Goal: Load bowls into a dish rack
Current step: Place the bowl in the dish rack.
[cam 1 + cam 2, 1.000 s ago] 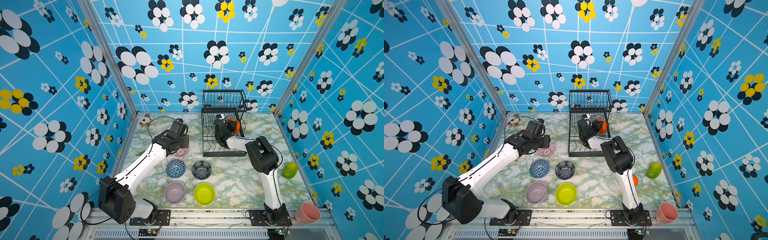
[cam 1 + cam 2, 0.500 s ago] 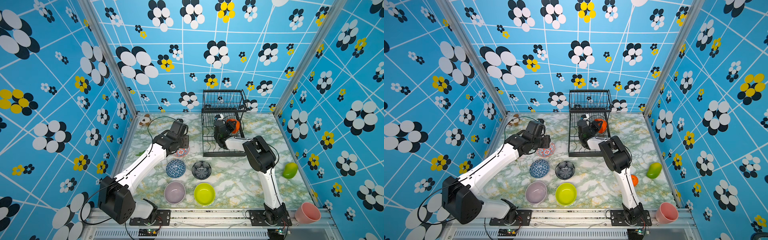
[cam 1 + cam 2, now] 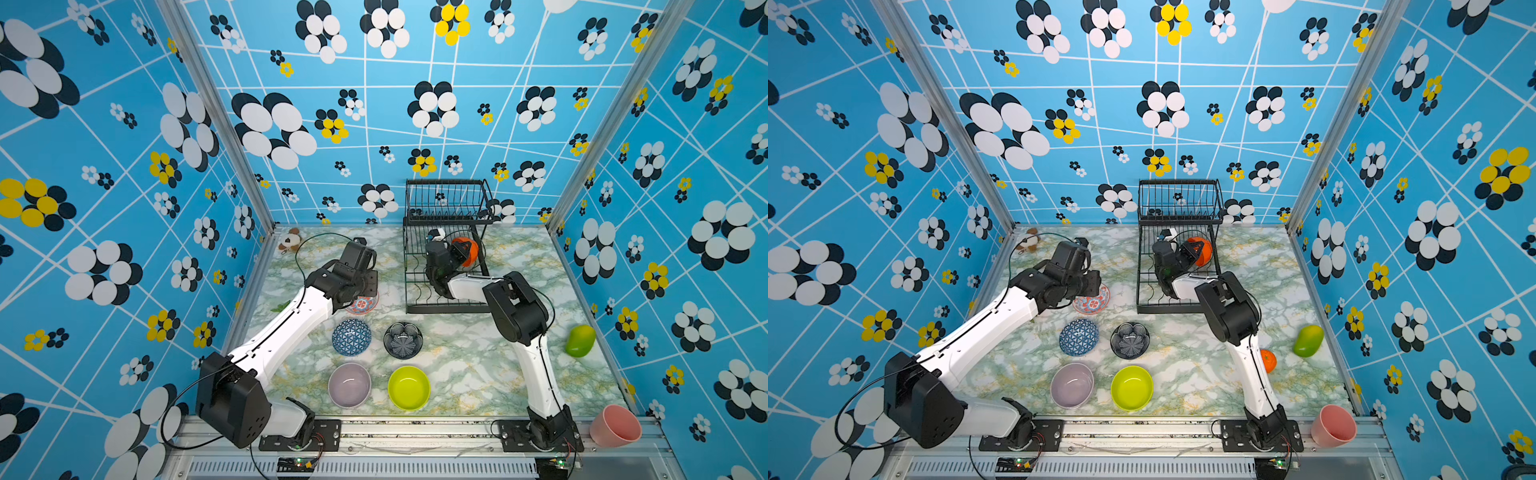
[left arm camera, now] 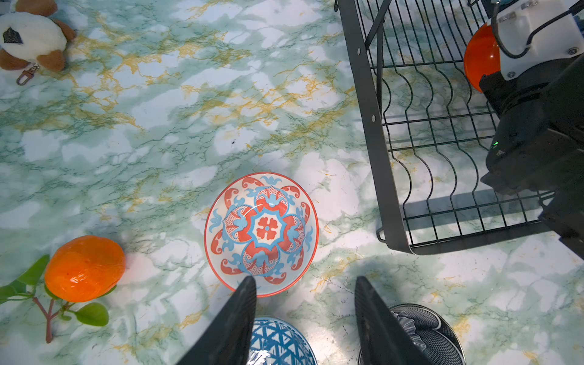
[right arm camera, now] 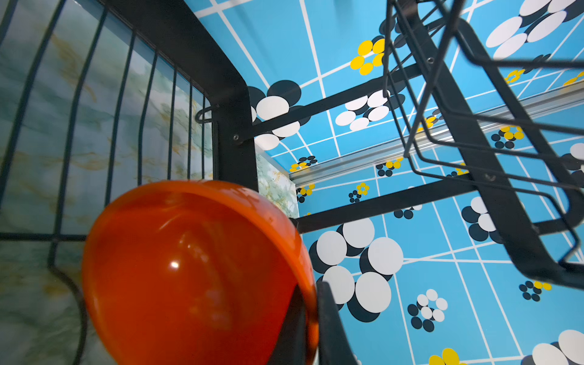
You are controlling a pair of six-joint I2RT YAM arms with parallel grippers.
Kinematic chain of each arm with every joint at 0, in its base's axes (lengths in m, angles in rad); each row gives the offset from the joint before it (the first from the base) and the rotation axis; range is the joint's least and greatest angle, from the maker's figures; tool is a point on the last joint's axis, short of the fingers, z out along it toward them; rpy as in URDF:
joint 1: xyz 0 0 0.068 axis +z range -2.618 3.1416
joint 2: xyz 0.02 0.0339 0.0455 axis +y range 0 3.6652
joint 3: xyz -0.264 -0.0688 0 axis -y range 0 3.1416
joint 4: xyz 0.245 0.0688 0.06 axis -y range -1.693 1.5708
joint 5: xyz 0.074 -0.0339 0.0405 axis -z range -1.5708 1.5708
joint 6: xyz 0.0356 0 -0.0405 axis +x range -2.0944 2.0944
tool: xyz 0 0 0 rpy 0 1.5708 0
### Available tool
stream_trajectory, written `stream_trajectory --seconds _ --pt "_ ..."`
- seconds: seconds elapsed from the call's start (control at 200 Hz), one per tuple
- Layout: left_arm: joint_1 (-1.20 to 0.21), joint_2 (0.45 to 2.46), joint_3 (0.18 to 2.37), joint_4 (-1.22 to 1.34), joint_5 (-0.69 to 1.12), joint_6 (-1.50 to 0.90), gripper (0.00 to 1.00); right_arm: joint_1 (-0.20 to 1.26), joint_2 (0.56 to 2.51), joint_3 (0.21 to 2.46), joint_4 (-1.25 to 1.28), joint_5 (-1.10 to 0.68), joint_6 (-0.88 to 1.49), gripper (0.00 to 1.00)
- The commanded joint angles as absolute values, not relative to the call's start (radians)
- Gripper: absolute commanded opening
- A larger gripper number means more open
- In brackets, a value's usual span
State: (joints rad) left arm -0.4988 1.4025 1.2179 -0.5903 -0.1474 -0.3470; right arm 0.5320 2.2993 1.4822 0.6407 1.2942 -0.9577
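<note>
My right gripper (image 5: 311,294) is shut on the rim of the orange bowl (image 5: 189,268), holding it tilted on edge over the lower tray of the black wire dish rack (image 3: 446,309), under the raised basket. My left gripper (image 4: 303,279) hangs open above the table, with one fingertip (image 4: 249,279) over the near rim of the red-blue floral bowl (image 4: 262,234). Nothing is between its fingers. On the table in front lie the blue geometric bowl (image 3: 351,336), the black bowl (image 3: 403,340), the lilac bowl (image 3: 349,384) and the lime-green bowl (image 3: 408,387).
A green mango (image 3: 580,340) lies by the right wall, and an orange fruit (image 3: 1268,360) sits behind my right arm. Another orange fruit with leaves (image 4: 84,268) lies left of the floral bowl. A plush toy (image 3: 289,241) sits at the back left, a pink cup (image 3: 615,426) on the front rail.
My right arm's elbow has shifted a little toward the rack, while the orange bowl stays in the gripper inside the rack. The left arm has not moved.
</note>
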Motion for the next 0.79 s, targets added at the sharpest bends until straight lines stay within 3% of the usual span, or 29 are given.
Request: stream_trajectory --seconds 0.0,0.79 --pt "-0.508 1.409 1.201 -0.597 -0.161 -0.335 0.53 0.539 2.341 1.496 0.628 1.305 -0.959 0.0" --pt "-0.511 1.402 1.201 -0.598 -0.161 -0.335 0.55 0.552 2.349 1.507 0.603 1.305 -0.958 0.06"
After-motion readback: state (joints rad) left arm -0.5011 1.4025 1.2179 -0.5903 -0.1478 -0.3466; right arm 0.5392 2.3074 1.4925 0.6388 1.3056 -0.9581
